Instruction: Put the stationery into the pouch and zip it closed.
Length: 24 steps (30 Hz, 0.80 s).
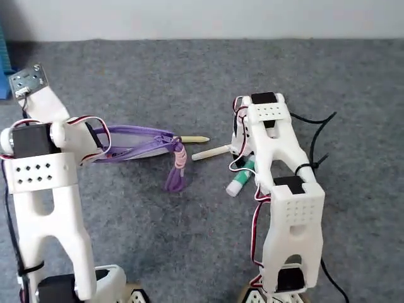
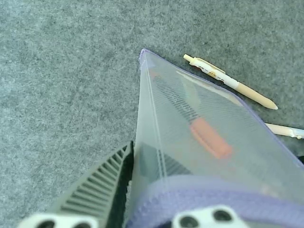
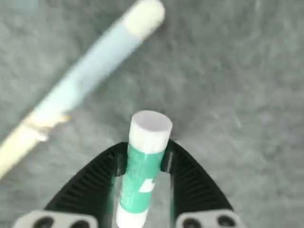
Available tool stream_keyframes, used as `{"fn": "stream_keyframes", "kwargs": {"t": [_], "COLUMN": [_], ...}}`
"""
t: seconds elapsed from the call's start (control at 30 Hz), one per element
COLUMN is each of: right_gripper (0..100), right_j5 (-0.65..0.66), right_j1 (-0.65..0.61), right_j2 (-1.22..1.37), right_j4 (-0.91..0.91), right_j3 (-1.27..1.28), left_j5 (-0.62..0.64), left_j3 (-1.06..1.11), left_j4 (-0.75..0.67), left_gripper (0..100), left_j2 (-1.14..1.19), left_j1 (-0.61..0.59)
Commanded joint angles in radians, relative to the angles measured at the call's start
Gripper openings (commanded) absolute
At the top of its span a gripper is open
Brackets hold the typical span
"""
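Left gripper pinches the translucent, purple-zipped pouch, an orange item inside. Right gripper clamps a green-and-white cylindrical glue stick, fuzzy grey carpet beneath.

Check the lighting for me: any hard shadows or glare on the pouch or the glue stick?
High view: soft, even light, with only faint shadows on the grey carpet. Left wrist view: no glare on the translucent pouch; its contents show through. Right wrist view: the glue stick is evenly lit, with no hot spot.
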Motion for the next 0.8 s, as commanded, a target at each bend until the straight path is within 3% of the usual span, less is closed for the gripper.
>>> {"fn": "stream_keyframes", "kwargs": {"t": [0.0,0.17,0.4,0.63,0.77], "right_gripper": [0.8,0.8,0.8,0.8,0.8], "right_j5": [0.020,0.092,0.219,0.261,0.262], "right_j1": [0.013,0.007,-0.044,-0.321,-0.481], "right_j2": [-0.130,-0.298,-0.641,-0.960,-1.058], "right_j4": [0.084,0.205,0.213,0.199,0.061], "right_j3": [-0.051,-0.051,-0.043,-0.044,-0.044], "left_j5": [0.009,0.009,0.009,0.009,0.009], "left_j3": [-0.018,-0.018,-0.018,-0.018,-0.018], "left_j4": [0.015,0.015,0.015,0.015,0.015], "left_gripper": [1,1,1,1,1], "left_j2": [0.015,0.015,0.015,0.015,0.015], "left_j1": [0.002,0.002,0.002,0.002,0.002]}}
